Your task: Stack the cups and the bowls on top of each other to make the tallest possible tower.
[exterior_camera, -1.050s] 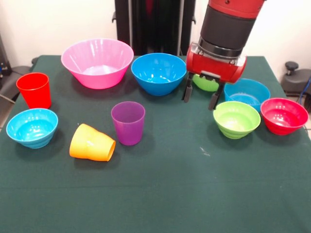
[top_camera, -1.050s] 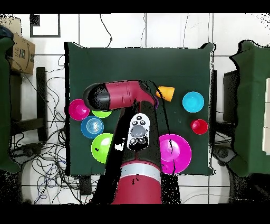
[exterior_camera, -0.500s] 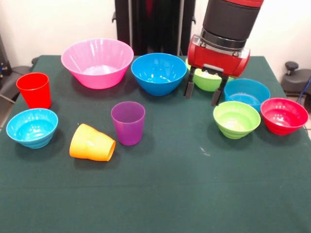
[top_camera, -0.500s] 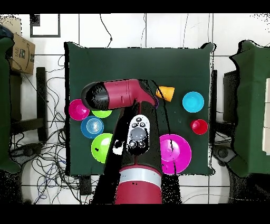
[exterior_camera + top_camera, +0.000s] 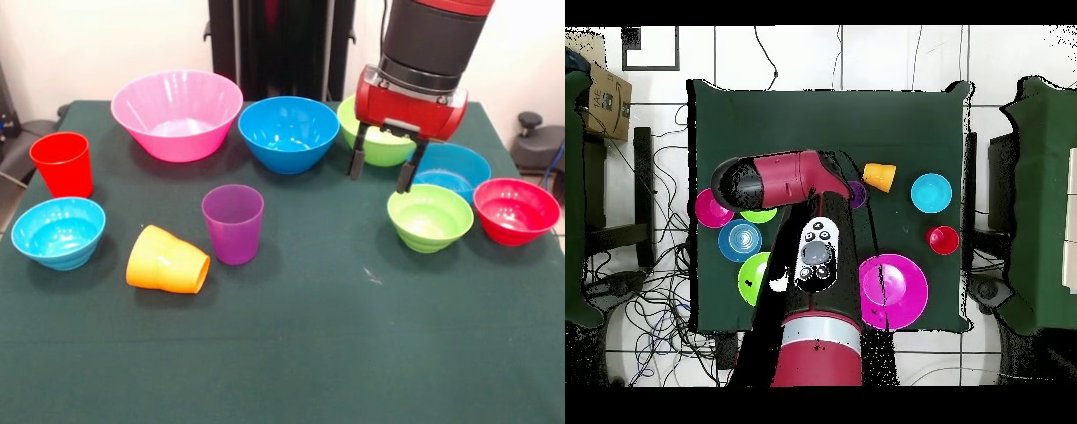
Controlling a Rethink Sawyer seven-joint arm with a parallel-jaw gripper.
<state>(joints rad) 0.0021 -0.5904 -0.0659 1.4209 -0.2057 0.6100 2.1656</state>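
Observation:
My gripper (image 5: 380, 171) hangs open and empty above the table, just left of the small blue bowl (image 5: 455, 165) and in front of the mid-sized lime green bowl (image 5: 375, 146). A small lime green bowl (image 5: 430, 217) and a red bowl (image 5: 516, 210) sit to its right. The big pink bowl (image 5: 177, 113) and mid-sized blue bowl (image 5: 289, 132) stand at the back. The red cup (image 5: 63, 164) and purple cup (image 5: 233, 223) are upright. The orange cup (image 5: 166, 261) lies on its side. A light blue bowl (image 5: 58, 231) is at the left. In the overhead view the arm (image 5: 780, 180) covers the gripper.
A cardboard box (image 5: 603, 98) rests on a stand beside the green table (image 5: 825, 120). Cables trail over the floor around it. A dark chair (image 5: 1045, 200) stands at the other side.
The gripper has risen and shifted toward the small blue and lime green bowls, uncovering more of the mid-sized lime green bowl. No cup or bowl has moved.

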